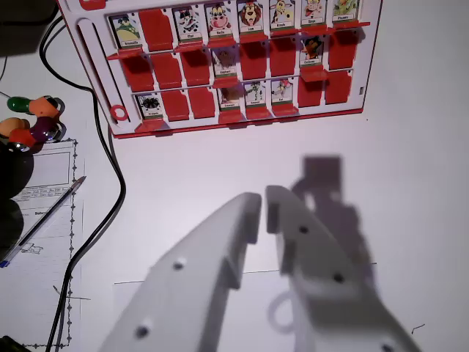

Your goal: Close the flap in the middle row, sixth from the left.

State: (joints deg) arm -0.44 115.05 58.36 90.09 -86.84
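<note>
A red flap board (352,103) lies on the white table at the top of the wrist view, with three rows of flaps. In the middle row, two flaps stand up showing cartoon cards: one at the fourth place (225,62) and one at the seventh place (312,50). The sixth place (283,60) in that row shows plain red, like a flap lying flat. My white gripper (264,204) hovers well below the board, over bare table. Its jaws are nearly together with only a thin slit and nothing between them. Its shadow (326,194) falls to the right.
A black cable (110,158) runs down the left side from the board's corner. Left of it lie a printed sheet (47,172), a pen (44,220) and some coloured toy pieces (33,121). A dark object (22,22) fills the top-left corner.
</note>
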